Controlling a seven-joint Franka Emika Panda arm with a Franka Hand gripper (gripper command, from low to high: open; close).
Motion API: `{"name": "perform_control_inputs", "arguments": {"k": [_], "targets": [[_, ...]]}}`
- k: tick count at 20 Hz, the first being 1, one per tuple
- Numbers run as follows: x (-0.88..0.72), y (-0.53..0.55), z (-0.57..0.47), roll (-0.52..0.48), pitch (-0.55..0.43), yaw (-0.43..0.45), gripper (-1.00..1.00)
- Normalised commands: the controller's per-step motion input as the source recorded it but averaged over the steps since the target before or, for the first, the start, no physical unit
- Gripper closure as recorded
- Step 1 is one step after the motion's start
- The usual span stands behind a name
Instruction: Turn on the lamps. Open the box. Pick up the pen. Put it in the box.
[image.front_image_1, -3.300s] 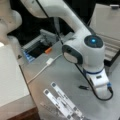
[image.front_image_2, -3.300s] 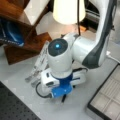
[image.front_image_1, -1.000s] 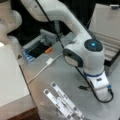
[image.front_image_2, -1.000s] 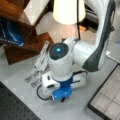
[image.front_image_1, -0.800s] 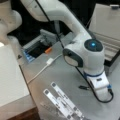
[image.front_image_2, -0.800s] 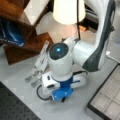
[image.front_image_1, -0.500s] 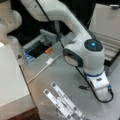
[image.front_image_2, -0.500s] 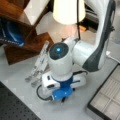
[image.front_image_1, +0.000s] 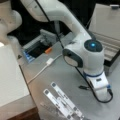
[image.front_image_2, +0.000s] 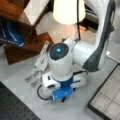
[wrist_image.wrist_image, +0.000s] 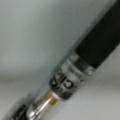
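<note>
The wrist view is filled by the pen (wrist_image.wrist_image: 82, 62), lying on the pale bench (wrist_image.wrist_image: 32, 32) right under the camera, its long axis running diagonally from that view's lower left to its upper right, black barrel uppermost and silvery midsection below. No fingertip shows there, so I cannot tell how wide the jaws stand or whether they have hold of anything. In a front view the gripper (image.front_image_1: 100, 90) is low over the bench, with a dark end of the pen poking out toward the view's left. Just beside it lie white flat strips (image.front_image_1: 62, 102). Farther off, the box (image.front_image_2: 106, 98) stands open, its grey compartments showing, and a lamp (image.front_image_2: 68, 11) glows behind the arm.
</note>
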Motion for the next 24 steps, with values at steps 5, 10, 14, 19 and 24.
{"name": "perform_control_inputs", "arguments": {"k": [5, 10, 14, 19, 24], "targets": [[-0.07, -0.06, -0.1, -0.001, -0.078, 0.125, -1.0], [-0.05, -0.05, -0.15, 0.001, -0.084, 0.108, -1.0], [-0.03, -0.03, -0.15, -0.006, -0.089, 0.091, -1.0], [-0.04, -0.03, -0.16, -0.022, -0.061, 0.077, 1.0], [-0.05, 0.0, -0.15, -0.032, -0.066, 0.064, 1.0]]}}
